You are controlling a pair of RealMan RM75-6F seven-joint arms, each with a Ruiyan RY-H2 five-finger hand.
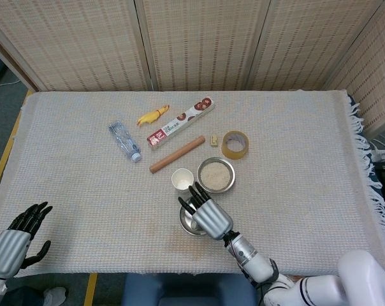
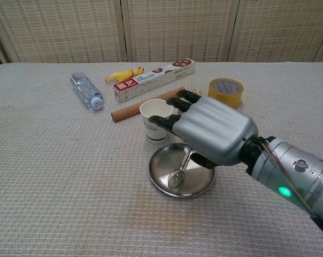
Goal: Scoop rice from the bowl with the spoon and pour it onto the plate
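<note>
A steel bowl [image 1: 233, 173] of rice [image 1: 216, 174] stands mid-table, hidden behind my hand in the chest view. Just in front of it is the steel plate [image 2: 199, 182] [image 1: 186, 221]. The metal spoon [image 2: 178, 172] lies in the plate, scoop end down on the steel, and its handle runs up under my right hand [image 2: 215, 133] [image 1: 204, 215]. That hand hovers over the plate's far side with its fingers stretched and spread, and I see no finger on the handle. My left hand [image 1: 15, 237] stays at the near left table edge, fingers apart, holding nothing.
A white paper cup [image 2: 156, 119] stands right by the spread fingertips, left of the bowl. Behind are a wooden rod [image 1: 176, 153], a long snack box [image 1: 181, 123], a tape roll [image 2: 225, 85], a small block [image 1: 213, 139], a water bottle [image 1: 124, 141] and a yellow toy [image 1: 152, 115].
</note>
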